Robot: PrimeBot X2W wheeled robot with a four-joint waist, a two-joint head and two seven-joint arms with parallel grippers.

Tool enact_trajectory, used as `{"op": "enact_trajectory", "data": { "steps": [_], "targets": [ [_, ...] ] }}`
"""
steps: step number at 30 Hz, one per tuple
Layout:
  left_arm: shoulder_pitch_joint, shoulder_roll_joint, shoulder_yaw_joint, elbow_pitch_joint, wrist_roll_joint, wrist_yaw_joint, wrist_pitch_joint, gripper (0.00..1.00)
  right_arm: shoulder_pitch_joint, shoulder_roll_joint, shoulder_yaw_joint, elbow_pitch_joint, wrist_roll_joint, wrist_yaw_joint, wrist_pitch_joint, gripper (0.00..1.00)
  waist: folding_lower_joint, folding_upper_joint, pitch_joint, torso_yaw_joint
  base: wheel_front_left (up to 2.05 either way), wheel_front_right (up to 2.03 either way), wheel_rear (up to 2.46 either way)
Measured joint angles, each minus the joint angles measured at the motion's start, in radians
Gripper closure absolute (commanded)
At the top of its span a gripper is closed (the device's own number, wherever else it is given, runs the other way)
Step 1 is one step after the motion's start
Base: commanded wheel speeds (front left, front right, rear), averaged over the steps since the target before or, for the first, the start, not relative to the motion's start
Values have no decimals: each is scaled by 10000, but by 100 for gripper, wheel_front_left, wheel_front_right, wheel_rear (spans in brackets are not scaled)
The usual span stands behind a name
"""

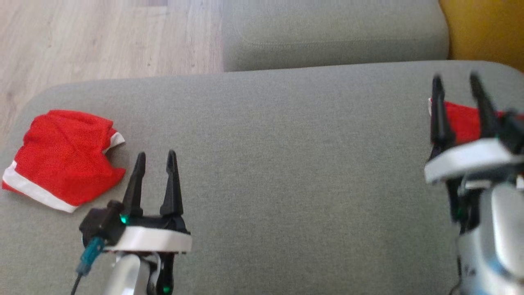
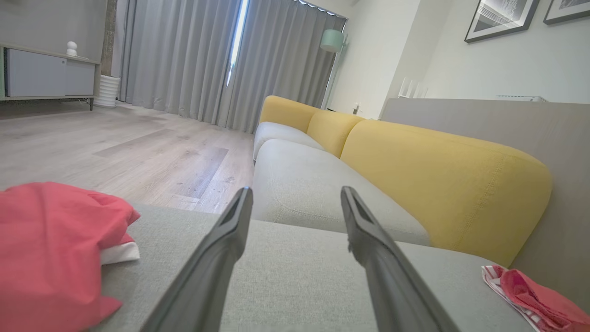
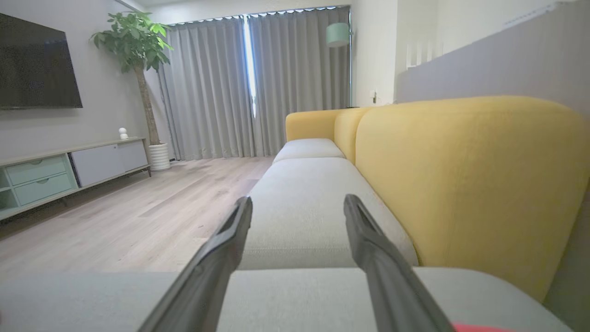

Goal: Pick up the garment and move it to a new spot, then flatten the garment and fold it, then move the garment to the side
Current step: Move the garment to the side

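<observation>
A folded red fabric garment with white trim lies at the left edge of the grey upholstered sofa seat. The left gripper is just beside it, jaws spread, empty. The right gripper, also spread and empty, is near a second red cloth at the right edge.

A living room in a home: a long sofa with grey seats and mustard-yellow back cushions sits across from a wall-mounted television and a low media cabinet. A potted tree and a floor lamp flank floor-length grey curtains above pale wood-plank flooring. Framed pictures hang behind the sofa.
</observation>
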Motion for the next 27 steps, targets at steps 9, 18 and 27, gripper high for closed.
{"op": "enact_trajectory", "data": {
  "steps": [9, 18, 27],
  "targets": [
    [799, 6, 69, -77, 73, -36, 2, 0, 2081, 255, 328, 934, 554, 0, -1827, 0, 1, 0, -316, 41, 0, 0, 0],
    [1322, 10, 88, -261, 73, -86, 2, 0, 2731, 320, 740, 1394, 631, 0, -2420, 0, 1, 0, -433, 24, 0, 0, 0],
    [1416, 12, 84, -337, 73, -75, 2, 0, 2731, 320, 790, 1298, 631, 0, -2428, 0, 1, 0, -397, 36, 0, 0, 0]
  ]
}}
